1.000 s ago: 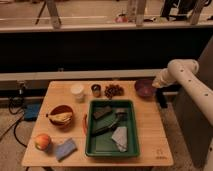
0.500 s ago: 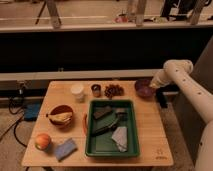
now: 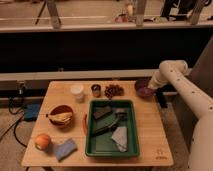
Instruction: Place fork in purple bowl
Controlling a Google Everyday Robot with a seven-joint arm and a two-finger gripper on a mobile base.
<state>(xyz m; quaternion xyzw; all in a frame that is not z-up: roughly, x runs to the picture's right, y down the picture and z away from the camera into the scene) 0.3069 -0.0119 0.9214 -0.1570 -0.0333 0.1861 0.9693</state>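
A light wooden table [image 3: 150,145] fills the lower middle of the camera view, standing in front of a dark wall with a pale ledge running along it. The robot's white arm [image 3: 192,97] comes in from the right edge, bends at a rounded elbow near the table's far right corner, and points down toward the purple bowl [image 3: 144,88]. The gripper [image 3: 151,86] sits right at the bowl's right rim, over or just inside it; whether it touches the bowl cannot be told.

A green tray [image 3: 89,145] lies in the middle of the table, its long side running front to back. Inside it are a dark flat block [image 3: 101,112] at the far end, a dark utensil-like piece [image 3: 105,130] across the middle, a small dark object [image 3: 120,113] at the far right, and a grey folded cloth [image 3: 120,138] at the near right. The fork cannot be picked out with certainty.

Left of the tray stands 1 red-orange bowl [image 3: 61,116] holding something pale yellow, possibly a banana. At the near left corner rest an orange fruit [image 3: 42,142] and, just beside it, a blue-grey sponge [image 3: 65,149].

Along the far edge, from left to right, stand a small white cup [image 3: 77,92], a small dark can [image 3: 96,90], a cluster of brown round pieces [image 3: 114,90], and the purple bowl at the far right corner.
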